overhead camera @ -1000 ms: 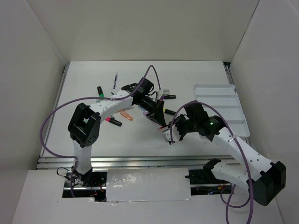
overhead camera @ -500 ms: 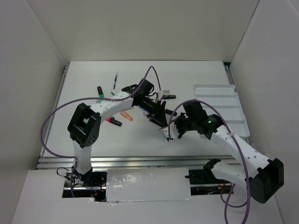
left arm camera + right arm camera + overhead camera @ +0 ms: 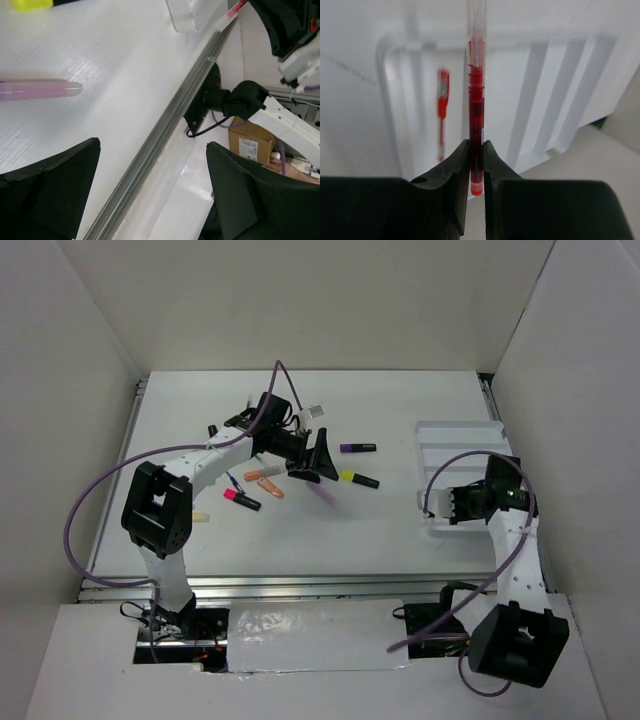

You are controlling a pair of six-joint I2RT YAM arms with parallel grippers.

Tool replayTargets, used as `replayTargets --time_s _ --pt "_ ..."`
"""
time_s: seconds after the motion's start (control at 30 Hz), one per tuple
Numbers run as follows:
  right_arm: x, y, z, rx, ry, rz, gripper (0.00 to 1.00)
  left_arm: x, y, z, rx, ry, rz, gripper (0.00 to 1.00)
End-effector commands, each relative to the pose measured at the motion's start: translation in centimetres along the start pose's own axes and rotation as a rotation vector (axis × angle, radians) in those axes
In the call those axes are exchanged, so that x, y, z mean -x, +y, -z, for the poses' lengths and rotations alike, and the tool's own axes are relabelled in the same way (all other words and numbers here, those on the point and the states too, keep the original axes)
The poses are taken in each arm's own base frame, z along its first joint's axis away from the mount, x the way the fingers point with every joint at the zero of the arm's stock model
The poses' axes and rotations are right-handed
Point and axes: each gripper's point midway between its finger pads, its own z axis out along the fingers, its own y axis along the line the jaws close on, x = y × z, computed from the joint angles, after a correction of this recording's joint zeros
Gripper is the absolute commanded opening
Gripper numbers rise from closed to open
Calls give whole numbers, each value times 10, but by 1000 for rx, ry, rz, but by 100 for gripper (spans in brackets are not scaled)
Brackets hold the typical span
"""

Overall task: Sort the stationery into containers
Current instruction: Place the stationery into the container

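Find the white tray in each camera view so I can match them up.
Top external: white tray, right side of the table.
Left wrist: one corner, top centre.
Right wrist: fills the background behind the red pen.
Shared landmark: that red pen, held by the right end effector, shows in both wrist views.

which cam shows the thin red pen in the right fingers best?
Right wrist: thin red pen centred, pinched near its end by the right fingers, white divided tray behind. Top external barely resolves it; left wrist catches only a distant red tip.
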Motion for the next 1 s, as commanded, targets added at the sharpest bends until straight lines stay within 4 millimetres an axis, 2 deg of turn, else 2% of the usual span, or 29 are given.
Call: replayTargets --time_s 0.0,0.1,0.2,0.3,0.37,0.43,0.5,0.6,0.77,0.8,0.9,0.97 --pt "-42 23 9 102 84 63 2 10 -4 6 35 -54 -77 99" --pt "-79 29 9 126 144 44 2 13 3 5 53 -69 -67 99" --pt "-101 35 5 143 183 32 2 14 8 4 54 -76 -46 99" --pt "-113 36 1 152 204 23 3 20 15 6 80 -93 -33 99" --pt "-118 40 -2 167 217 20 4 27 26 12 123 -124 -23 99" --pt "-120 45 -6 184 227 23 13 35 35 18 157 -161 7 99" --pt "-120 45 -6 180 233 29 20 46 53 29 234 -220 46 99" --pt "-121 46 -6 182 234 30 23 56 74 47 347 -311 72 99" --pt "-124 46 -8 166 257 44 33 71 86 81 524 -439 18 99" --pt "-125 46 -8 163 261 43 40 73 91 87 559 -450 -1 99" --pt "-124 42 -8 148 255 42 50 83 106 108 664 -479 -35 99" --pt "-123 38 -6 128 256 45 50 91 113 121 718 -491 -65 97"
